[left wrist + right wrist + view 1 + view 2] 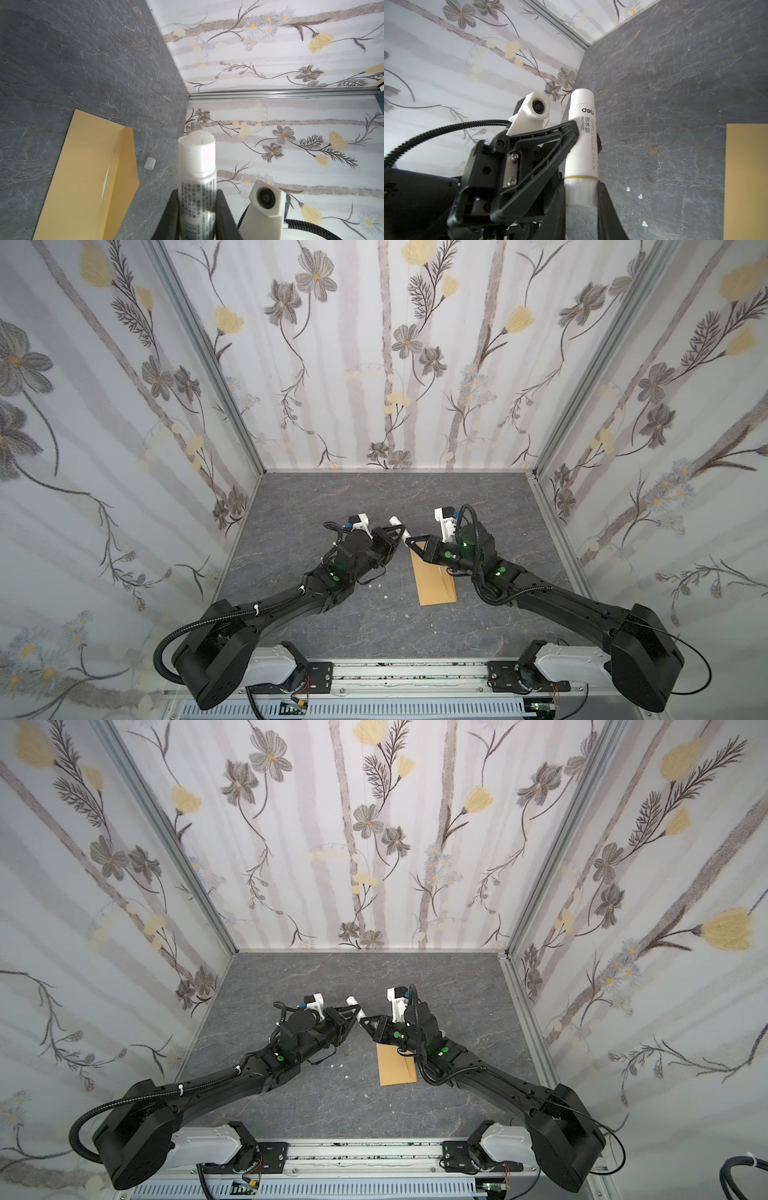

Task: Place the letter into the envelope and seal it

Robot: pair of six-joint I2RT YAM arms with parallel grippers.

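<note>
A white glue stick [581,158] hangs in the air between both grippers. My left gripper [197,195] is shut on its printed body. My right gripper [580,187] is shut on its greyish end, past the gold ring. In both top views the two grippers meet tip to tip above the middle of the table, left gripper [395,533] and right gripper [409,541]. The kraft-brown envelope [434,580] lies flat on the table below the right gripper, with its flap [124,155] open. The letter is hidden; only a thin white sliver [105,181] shows at the flap's crease.
A small white cap [150,163] lies on the dark stone-patterned table [332,506] beside the envelope's flap end. A few tiny white scraps [386,596] lie left of the envelope. Flowered walls [374,364] enclose the table at the back and on both sides.
</note>
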